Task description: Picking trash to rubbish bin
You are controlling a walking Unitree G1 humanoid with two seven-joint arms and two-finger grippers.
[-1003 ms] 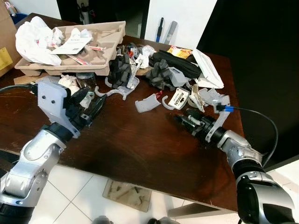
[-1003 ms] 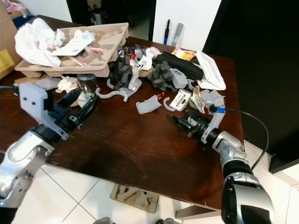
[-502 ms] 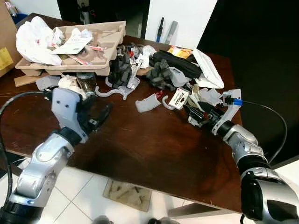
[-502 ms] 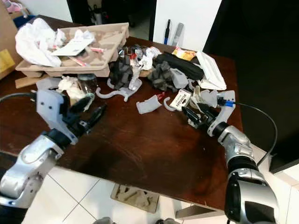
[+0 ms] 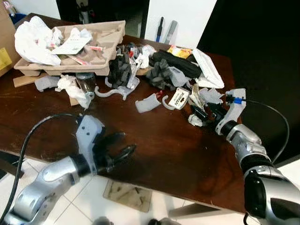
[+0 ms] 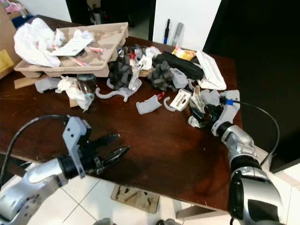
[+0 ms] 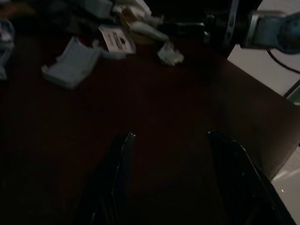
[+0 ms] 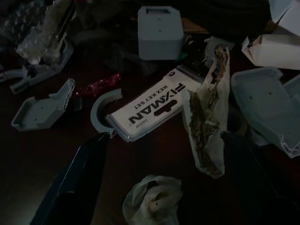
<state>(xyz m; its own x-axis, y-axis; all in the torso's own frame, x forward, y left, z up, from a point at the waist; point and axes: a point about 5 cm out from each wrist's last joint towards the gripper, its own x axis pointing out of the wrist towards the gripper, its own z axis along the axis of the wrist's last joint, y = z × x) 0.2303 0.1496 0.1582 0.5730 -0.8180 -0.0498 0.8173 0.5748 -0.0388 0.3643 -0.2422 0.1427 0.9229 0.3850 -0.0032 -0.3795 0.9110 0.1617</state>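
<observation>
The right gripper reaches in over the right side of the dark wooden table, its two black fingers spread wide and holding nothing. Just under and between those fingers lies a small crumpled white wrapper; in the left eye view the same wrapper sits at the fingertips, whether touching them cannot be told. Just ahead of the gripper lie a white hex key set card and, beside it, a torn brown-stained paper wrapper. Further ahead are a grey curved plastic piece, a grey plastic box and another grey plastic piece.

The left gripper hovers low over bare tabletop near the front edge, well apart from the trash, its fingers wide apart and empty.

Far beyond both grippers, at the back of the table, a cardboard pulp tray holds crumpled white paper, with dark foam pieces and a crumpled tissue nearby
</observation>
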